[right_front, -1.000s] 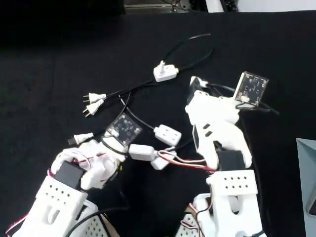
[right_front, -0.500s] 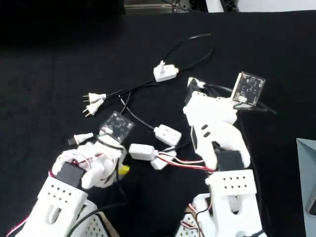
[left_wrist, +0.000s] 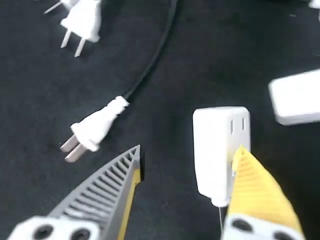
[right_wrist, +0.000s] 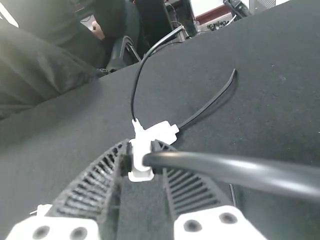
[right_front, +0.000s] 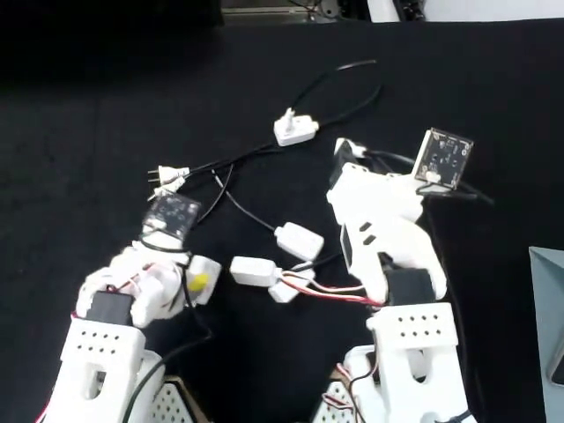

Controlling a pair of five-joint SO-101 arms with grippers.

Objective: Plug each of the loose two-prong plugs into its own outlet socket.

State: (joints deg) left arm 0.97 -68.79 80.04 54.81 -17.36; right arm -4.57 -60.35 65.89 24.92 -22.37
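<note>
— How does the left gripper (left_wrist: pixel 189 148) stand?
— Spread wide. A white outlet socket (left_wrist: pixel 219 145) lies between its tips, touching the yellow finger (left_wrist: pixel 255 195) (slots at the far end from the wrist). A loose two-prong plug (left_wrist: pixel 92 131) lies on the black table (left_wrist: pixel 165 60), just beyond the gray finger (left_wrist: pixel 110 190).
— And the right gripper (right_wrist: pixel 140 147)?
— Pinching a white plug (right_wrist: pixel 140 169), whose black cord (right_wrist: pixel 240 172) runs back past the wrist. A second outlet socket (right_wrist: pixel 164 131) lies near, just ahead of the fingertips.
</note>
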